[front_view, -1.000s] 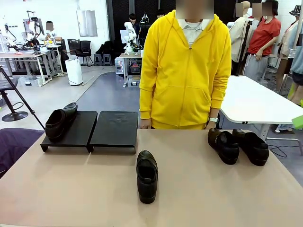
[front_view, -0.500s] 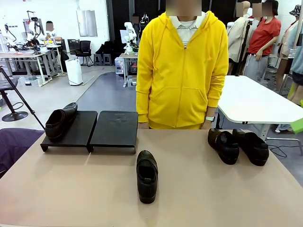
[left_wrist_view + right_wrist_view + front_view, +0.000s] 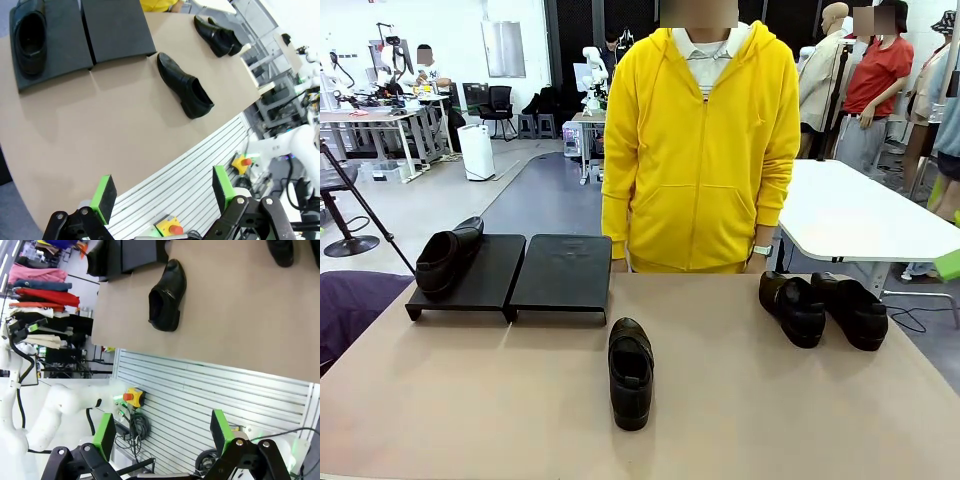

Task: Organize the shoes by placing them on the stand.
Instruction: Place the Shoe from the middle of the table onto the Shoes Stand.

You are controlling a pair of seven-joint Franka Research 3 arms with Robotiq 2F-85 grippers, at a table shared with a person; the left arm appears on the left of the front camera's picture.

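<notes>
A black loafer [image 3: 631, 372] lies alone mid-table, toe pointing toward the person; it is also the shoe [image 3: 185, 85] in the left wrist view and the shoe [image 3: 166, 296] in the right wrist view. Another loafer [image 3: 447, 256] rests on the left panel of the black stand [image 3: 563, 272]. Two more loafers [image 3: 796, 308] [image 3: 851, 309] sit side by side at the far right. My left gripper [image 3: 162, 193] hangs open, high above the table's near edge. Equally high and open is my right gripper [image 3: 162, 434], nothing between its fingers.
A person in a yellow hoodie [image 3: 700, 150] stands at the far edge, hands down by the table. The stand's right panel [image 3: 116, 27] is bare. A ribbed metal rail [image 3: 210, 405] with a red stop button [image 3: 128, 397] runs below the near edge.
The person has straightened up and shifted slightly to the left. Shoes and stand have not moved.
</notes>
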